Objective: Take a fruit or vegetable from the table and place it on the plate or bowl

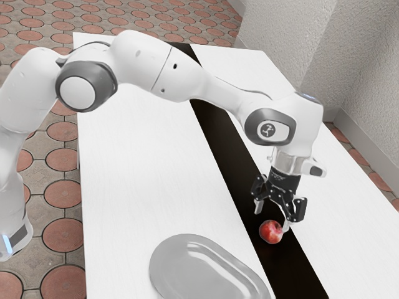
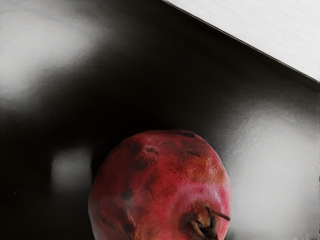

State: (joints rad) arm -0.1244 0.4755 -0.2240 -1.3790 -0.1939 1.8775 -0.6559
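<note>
**One fruit, one plate, tool spread above the fruit**

The black two-finger tool (image 1: 273, 218) hangs with its fingers spread wide, holding nothing. Directly beneath it lies the single round red fruit (image 1: 271, 232) (image 2: 160, 190), dark-blemished with a dried stem end. It rests on the glossy black stripe (image 1: 230, 149) (image 2: 125, 90) that runs along the white desk (image 1: 137, 187) (image 2: 270, 30). One finger reaches down close to the fruit's top; I cannot tell whether it touches. The one grey oval metal plate (image 1: 206, 271) sits near the tool, on the arm's side of the fruit, with only bare desk between them.
</note>
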